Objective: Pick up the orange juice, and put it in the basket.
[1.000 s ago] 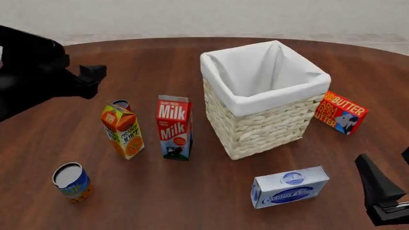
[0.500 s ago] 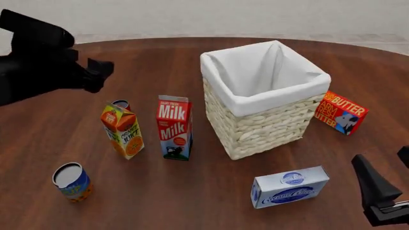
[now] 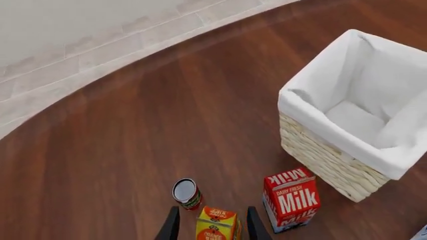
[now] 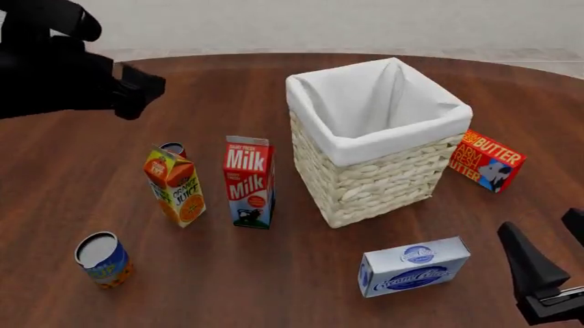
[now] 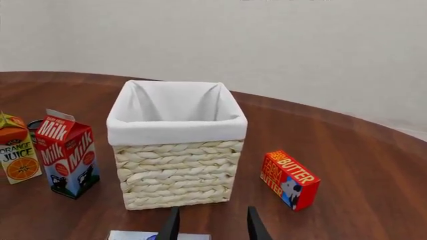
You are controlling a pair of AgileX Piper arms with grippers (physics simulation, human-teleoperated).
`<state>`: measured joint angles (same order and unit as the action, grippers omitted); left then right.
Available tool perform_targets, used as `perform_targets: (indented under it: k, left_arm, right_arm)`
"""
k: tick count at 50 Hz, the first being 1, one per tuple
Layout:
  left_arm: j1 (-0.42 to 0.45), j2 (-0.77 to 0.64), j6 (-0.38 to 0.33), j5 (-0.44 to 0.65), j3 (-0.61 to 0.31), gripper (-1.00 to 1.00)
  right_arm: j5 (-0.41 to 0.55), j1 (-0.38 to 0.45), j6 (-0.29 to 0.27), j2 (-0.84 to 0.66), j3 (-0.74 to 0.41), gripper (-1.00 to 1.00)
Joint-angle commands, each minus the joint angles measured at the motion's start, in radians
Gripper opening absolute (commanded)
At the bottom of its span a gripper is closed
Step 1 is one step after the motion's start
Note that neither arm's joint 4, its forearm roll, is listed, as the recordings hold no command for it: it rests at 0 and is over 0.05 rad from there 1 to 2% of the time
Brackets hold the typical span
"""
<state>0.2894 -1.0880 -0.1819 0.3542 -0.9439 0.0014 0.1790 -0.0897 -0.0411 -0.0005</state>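
**Above the juice, nothing gripped**

On the desk (image 4: 273,287), upright beside the milk (image 4: 249,181), well left of the basket (image 4: 379,181): juice (image 4: 174,186). Left end effector (image 3: 212,225) spread wide high over it, empty; right end effector (image 5: 210,223) likewise released. Risk judged: finger clipping milk or can (image 3: 187,193) during descent, toppling carton.

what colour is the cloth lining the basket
White, plain with no pattern; the basket liner shows best in the front view.
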Motion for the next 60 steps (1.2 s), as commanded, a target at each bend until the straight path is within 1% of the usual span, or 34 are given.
perform_targets:
  k: [1, 4, 12, 15, 16, 20, 24, 34, 39, 41, 45, 50, 60]
  left_arm:
    - [0.033, -0.015, -0.003, 0.078, 0.001, 1.0]
    - [0.032, -0.017, -0.007, 0.084, 0.002, 1.0]
    - [0.011, -0.034, -0.04, 0.088, 0.045, 1.0]
    - [-0.002, -0.045, -0.041, 0.086, 0.042, 1.0]
    - [-0.005, -0.05, -0.031, 0.086, 0.043, 1.0]
    - [-0.001, -0.038, -0.016, 0.068, 0.093, 1.0]
    - [-0.006, -0.054, -0.015, 0.043, 0.111, 1.0]
    - [0.018, -0.11, 0.012, -0.002, 0.11, 1.0]
    - [0.021, -0.135, 0.005, -0.019, 0.104, 1.0]
    - [0.012, -0.172, -0.001, -0.032, 0.078, 1.0]
    - [0.012, -0.159, 0.0, -0.042, 0.106, 1.0]
    - [0.003, -0.177, -0.002, -0.051, 0.106, 1.0]
    - [-0.009, -0.166, -0.009, -0.053, 0.127, 1.0]
  right_arm:
    - [-0.01, 0.009, -0.01, -0.01, 0.0, 1.0]
    - [-0.015, 0.011, -0.011, -0.016, 0.0, 1.0]
    - [-0.025, 0.019, -0.016, -0.032, 0.0, 1.0]
    - [-0.022, 0.022, -0.018, -0.031, 0.0, 1.0]
    - [-0.016, 0.023, -0.019, -0.025, 0.0, 1.0]
    - [-0.011, 0.03, -0.022, -0.022, 0.0, 1.0]
    - [-0.012, 0.033, -0.024, -0.024, 0.0, 1.0]
    - [0.006, 0.031, -0.025, -0.005, 0.0, 1.0]
    - [-0.001, 0.026, -0.025, -0.012, 0.0, 1.0]
    - [-0.002, 0.024, -0.026, -0.012, 0.0, 1.0]
    - [-0.002, 0.025, -0.027, -0.014, 0.0, 1.0]
    - [-0.004, 0.024, -0.027, -0.018, 0.0, 1.0]
    - [-0.024, 0.026, -0.028, -0.043, 0.0, 1.0]
